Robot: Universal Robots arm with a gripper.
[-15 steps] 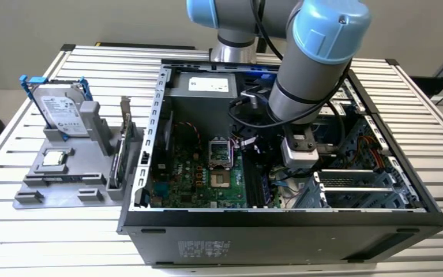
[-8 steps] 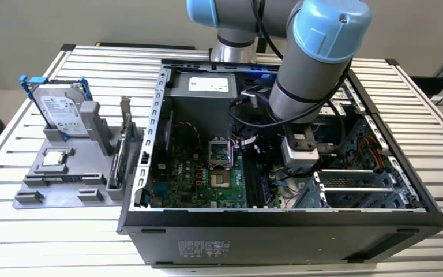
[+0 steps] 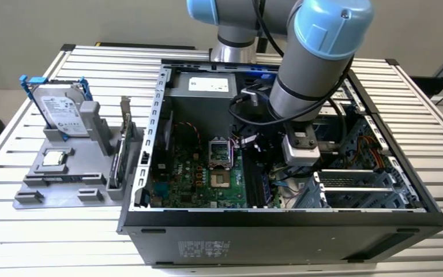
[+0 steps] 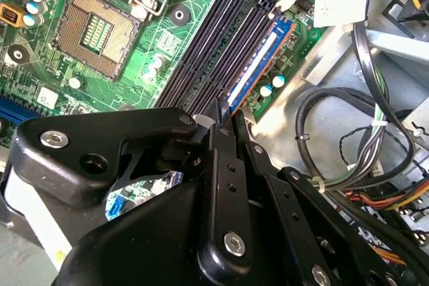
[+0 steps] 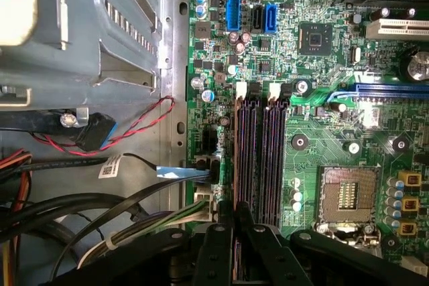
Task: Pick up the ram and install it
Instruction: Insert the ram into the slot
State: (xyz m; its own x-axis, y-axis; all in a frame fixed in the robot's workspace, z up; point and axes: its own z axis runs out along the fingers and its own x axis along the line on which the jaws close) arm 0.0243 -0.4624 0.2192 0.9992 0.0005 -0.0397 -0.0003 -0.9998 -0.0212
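My own arm reaches down into the open computer case and, in the exterior view, covers the place where I work. In the second wrist view my pincer sits with its 2 fingers pressed close together on the near end of the ram. The ram stands on edge along the outermost of the 4 memory slots, showing a blue face with an orange lower edge. My black linkage hides its near end, and I cannot tell whether it is fully seated. In the first wrist view my pincer meets the same row of slots, and my fingers cover whatever lies between them. The processor socket lies open beside the slots. White tags hang on cables, a white label sits on the power supply and another on the case front; their print is too small for me to read.
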